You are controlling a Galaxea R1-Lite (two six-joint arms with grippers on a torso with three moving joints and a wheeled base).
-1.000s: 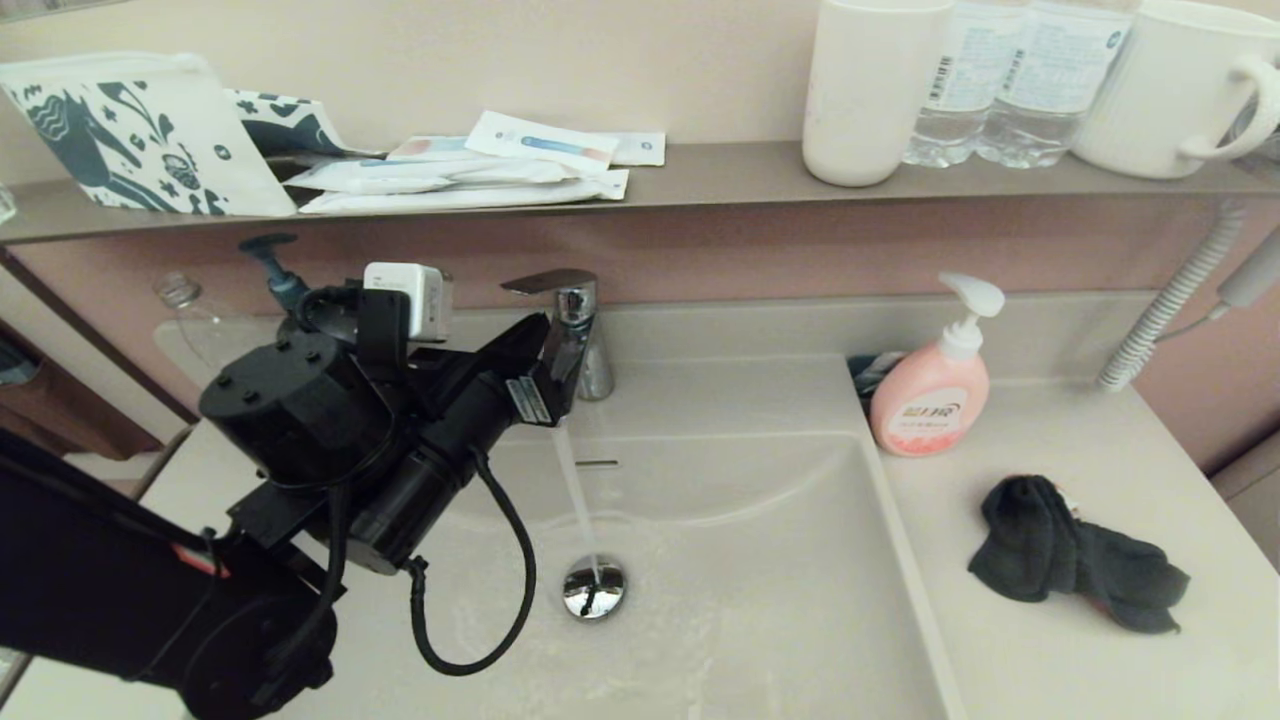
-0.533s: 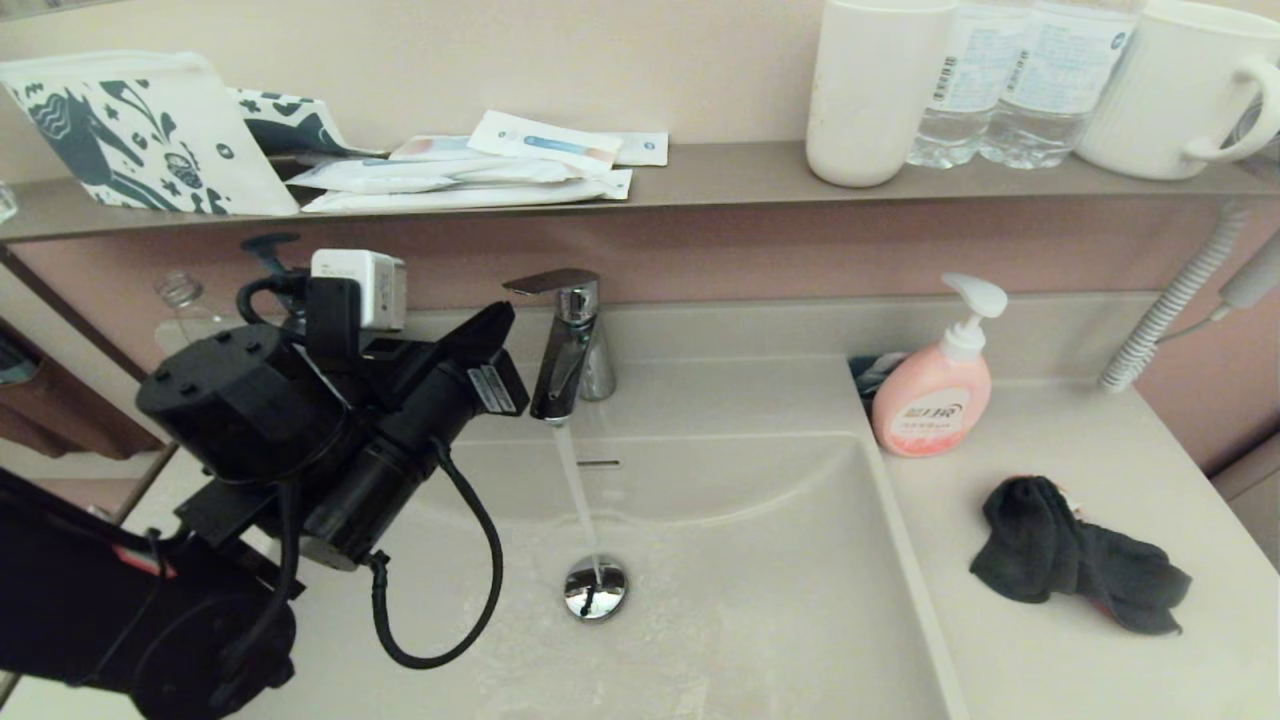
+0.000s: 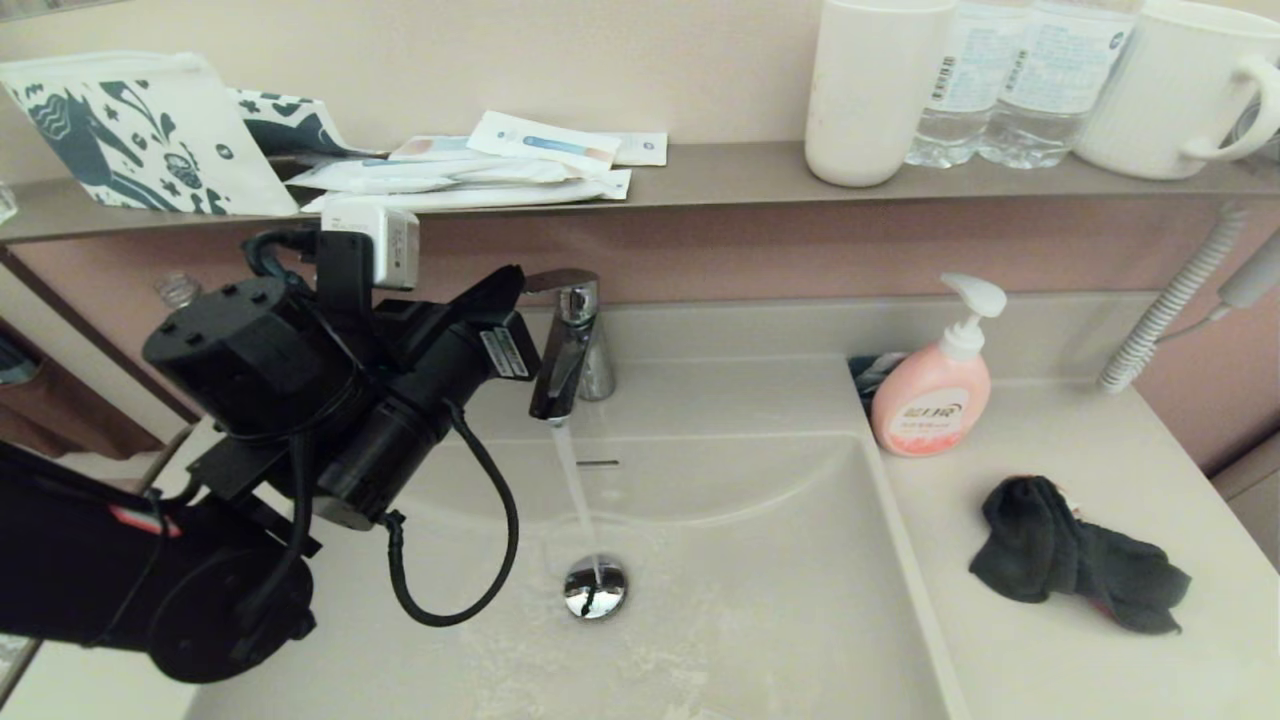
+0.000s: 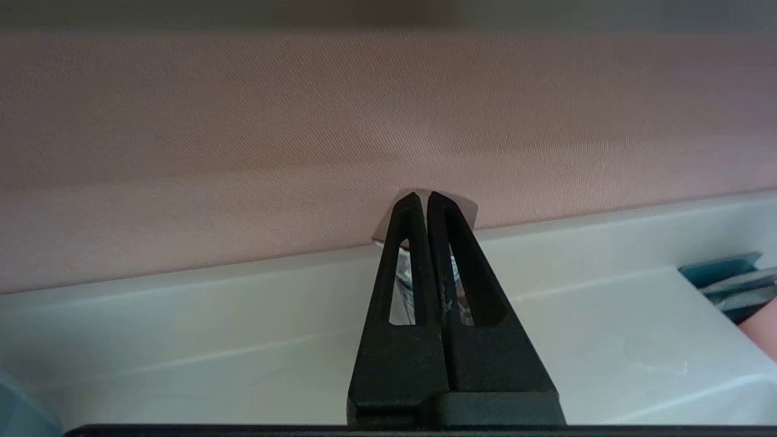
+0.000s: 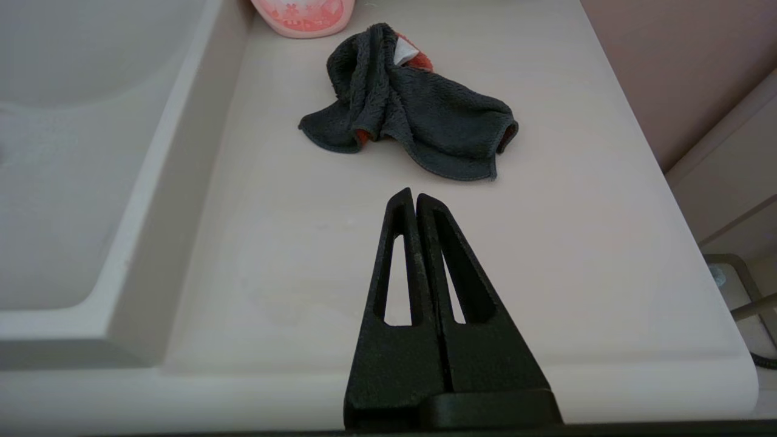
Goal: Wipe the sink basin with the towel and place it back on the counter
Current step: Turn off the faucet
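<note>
- Right wrist view: the right pincer [image 5: 416, 197] has its two fingers pressed together, holding nothing, above the bare counter [image 5: 340, 255]
- just beyond its tips the towel [image 5: 413, 109] lies crumpled on the counter, dark face up, with coral edges and a white tag showing; pincer and towel are apart
- past the towel stands the pink soap bottle [image 5: 303, 15], at the counter's back
- to the pincer's left side the sink basin [image 5: 67, 182] drops away below the counter edge
- head view: the left pincer [image 3: 515, 285] is raised over the basin's back left part, at the tap [image 3: 570, 330], tips just beside the tap's lever
- left wrist view: the left pincer's fingers [image 4: 408, 243] are closed together, with the chrome tap right behind them; I cannot tell if they touch it
- water runs from the tap down to the drain plug [image 3: 594, 587]
- farthest back, the shelf [image 3: 700, 180] carries packets, cups and bottles
</note>
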